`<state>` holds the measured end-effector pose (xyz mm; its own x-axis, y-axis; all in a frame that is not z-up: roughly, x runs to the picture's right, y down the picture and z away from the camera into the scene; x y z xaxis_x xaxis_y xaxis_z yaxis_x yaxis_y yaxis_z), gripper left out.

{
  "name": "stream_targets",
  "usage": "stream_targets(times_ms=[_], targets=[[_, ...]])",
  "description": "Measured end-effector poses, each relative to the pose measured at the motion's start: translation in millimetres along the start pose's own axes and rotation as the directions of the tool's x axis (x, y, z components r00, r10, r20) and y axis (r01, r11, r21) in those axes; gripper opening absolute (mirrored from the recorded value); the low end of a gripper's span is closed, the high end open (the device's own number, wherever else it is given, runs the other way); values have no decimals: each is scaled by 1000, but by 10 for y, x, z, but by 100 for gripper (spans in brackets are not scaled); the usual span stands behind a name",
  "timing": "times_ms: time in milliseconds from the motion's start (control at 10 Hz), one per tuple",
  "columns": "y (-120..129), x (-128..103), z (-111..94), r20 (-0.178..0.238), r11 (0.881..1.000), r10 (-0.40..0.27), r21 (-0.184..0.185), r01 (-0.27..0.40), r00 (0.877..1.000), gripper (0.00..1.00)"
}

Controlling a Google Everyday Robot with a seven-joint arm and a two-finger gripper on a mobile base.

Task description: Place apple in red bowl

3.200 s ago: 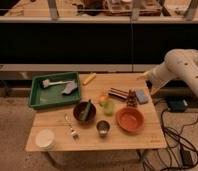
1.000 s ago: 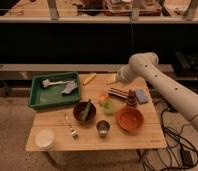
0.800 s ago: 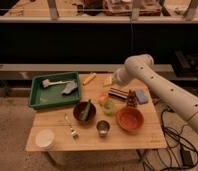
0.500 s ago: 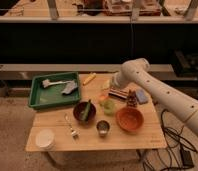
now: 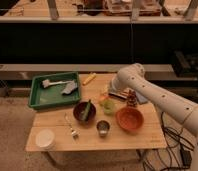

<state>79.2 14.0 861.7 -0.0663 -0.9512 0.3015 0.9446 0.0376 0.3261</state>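
One red bowl [image 5: 129, 119] was seen on the wooden table [image 5: 142, 141], near its right front part. One apple [image 5: 102, 98], small and orange, was found on the table behind and to the left of the red bowl, apart from it. The apple was not held. One gripper [image 5: 113, 93] was seen, at the end of the single white arm [image 5: 157, 95], which was bent over the table from the right. The gripper was lowered behind and to the left of the red bowl, just beside the apple on its right. Whether it was open or closed could not be told.

Two bowls were counted in all. The second, a dark bowl [image 5: 85, 111], was set to the left of the red bowl, with something green in it. Three cups were counted: a light green cup [image 5: 108, 105] between the two bowls and slightly behind, a metal cup [image 5: 103, 127] in front and to the left of the red bowl, and a white cup [image 5: 45, 139] far to its left at the front corner. One fork [image 5: 72, 131] was laid left of the metal cup. One green tray [image 5: 39, 100] was placed well to the left and behind, and two pale objects were seen in it.
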Motion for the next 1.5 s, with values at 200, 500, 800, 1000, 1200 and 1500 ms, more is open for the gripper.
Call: stream_targets(times_ms=[200, 500, 800, 1000, 1200, 1500], targets=[[-1, 14, 77, -6, 1000, -20, -12, 20, 1000, 65], [-19, 9, 260, -4, 998, -57, -36, 57, 998, 65], [-12, -10, 413, 10, 997, -67, -45, 68, 998, 65], [-4, -40, 506, 23, 996, -74, -45, 75, 997, 65], [-3, -97, 604, 37, 996, -81, -43, 82, 996, 65], [24, -81, 690, 41, 995, -89, -47, 91, 995, 65]])
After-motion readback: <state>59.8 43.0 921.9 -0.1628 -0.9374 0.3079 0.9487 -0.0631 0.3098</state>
